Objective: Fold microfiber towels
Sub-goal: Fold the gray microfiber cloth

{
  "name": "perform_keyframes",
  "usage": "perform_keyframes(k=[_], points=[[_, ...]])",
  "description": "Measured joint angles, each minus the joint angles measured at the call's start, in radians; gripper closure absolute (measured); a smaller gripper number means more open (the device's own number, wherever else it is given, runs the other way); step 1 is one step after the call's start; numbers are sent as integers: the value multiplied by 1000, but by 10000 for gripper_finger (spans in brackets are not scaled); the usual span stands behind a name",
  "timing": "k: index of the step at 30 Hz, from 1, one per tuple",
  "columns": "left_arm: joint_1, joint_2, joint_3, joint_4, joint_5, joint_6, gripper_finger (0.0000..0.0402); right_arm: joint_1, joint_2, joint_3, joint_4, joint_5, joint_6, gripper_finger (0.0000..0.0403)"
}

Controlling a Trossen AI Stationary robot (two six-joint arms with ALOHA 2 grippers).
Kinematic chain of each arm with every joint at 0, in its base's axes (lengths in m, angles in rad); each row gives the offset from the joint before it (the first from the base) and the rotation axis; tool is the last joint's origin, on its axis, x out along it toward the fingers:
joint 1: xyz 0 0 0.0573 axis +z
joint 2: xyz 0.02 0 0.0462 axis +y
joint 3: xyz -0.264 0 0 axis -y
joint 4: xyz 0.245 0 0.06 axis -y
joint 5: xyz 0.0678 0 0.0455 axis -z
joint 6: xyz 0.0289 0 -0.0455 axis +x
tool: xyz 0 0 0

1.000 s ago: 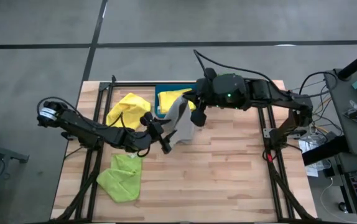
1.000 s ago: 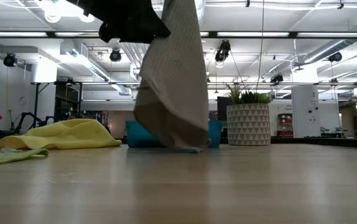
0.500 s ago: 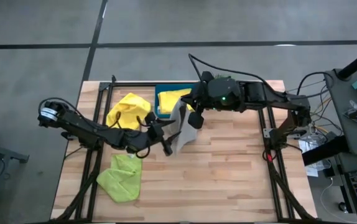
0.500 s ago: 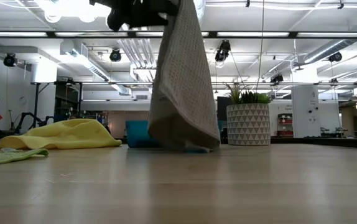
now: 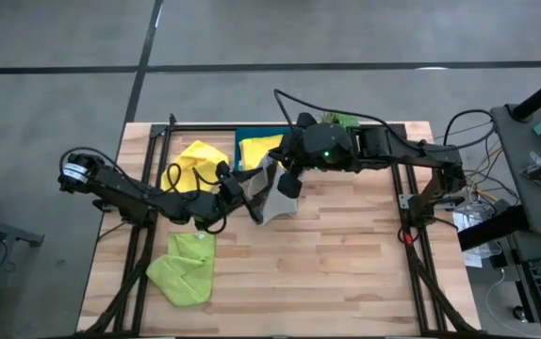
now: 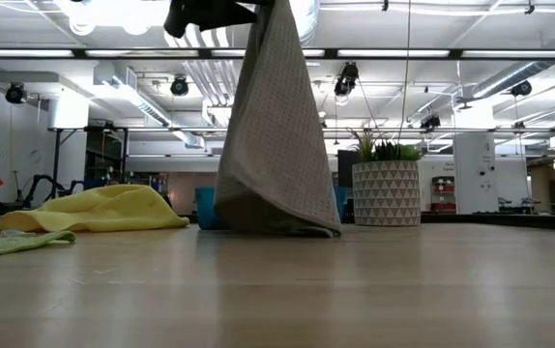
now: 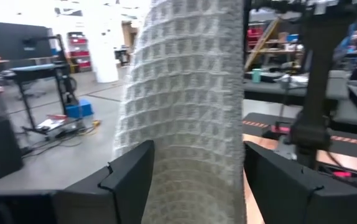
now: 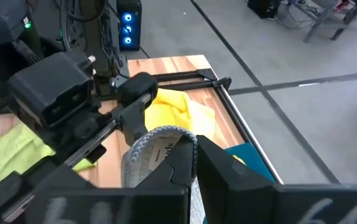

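Note:
A grey microfiber towel [image 6: 276, 135] hangs from my right gripper [image 5: 289, 181], which is shut on its top above the table's middle. Its lower end [image 6: 277, 224] reaches down to the table. My left gripper [image 7: 194, 186] points level at the hanging towel [image 7: 185, 106]. It is open, with one finger on each side of the cloth; whether they touch it I cannot tell. A yellow towel [image 5: 193, 162] and a lime green towel [image 5: 184, 267] lie on the table's left part. My right gripper pinches the grey towel at a rounded fold at its top [image 8: 155, 144] between its two shut fingers [image 8: 188, 163]. The fingers slant down from the table's right side. The cloth hangs below them in loose folds, its lower end [image 6: 277, 224] down at the table top.
A teal tray [image 5: 249, 149] stands at the far edge behind the towel, with a yellow cloth [image 5: 269, 142] in it. A black frame [image 5: 172, 127] runs along the table's far and side edges. Bare wood lies toward the near and right sides [image 5: 346, 273].
My right gripper has lowered the grey towel a little; the hanging cloth has swung and its lower end has spread wider. My left gripper has risen a little and tipped up to level, so the towel now hangs between its open fingers.

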Motion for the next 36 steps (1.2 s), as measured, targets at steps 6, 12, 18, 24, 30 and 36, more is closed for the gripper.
perform_keyframes(k=[6, 12, 18, 24, 30, 36], points=[[4, 0, 0, -19, -47, 28, 257, 5, -3, 3, -11, -2, -31, 394], [14, 0, 0, -74, -98, 23, 385, 25, -3, 3, -12, -3, -34, 394], [14, 1, 0, -78, -71, -5, 370, 29, -6, 7, -10, -3, -15, 394], [14, 2, -4, -86, 65, -57, 341, 29, -9, 39, 15, -2, 2, 394], [20, 3, -41, -93, 79, -94, 336, 29, -9, 76, 15, -2, 3, 394], [36, 47, -65, -84, 82, -159, 336, 29, -9, 113, 15, -2, 12, 394]])
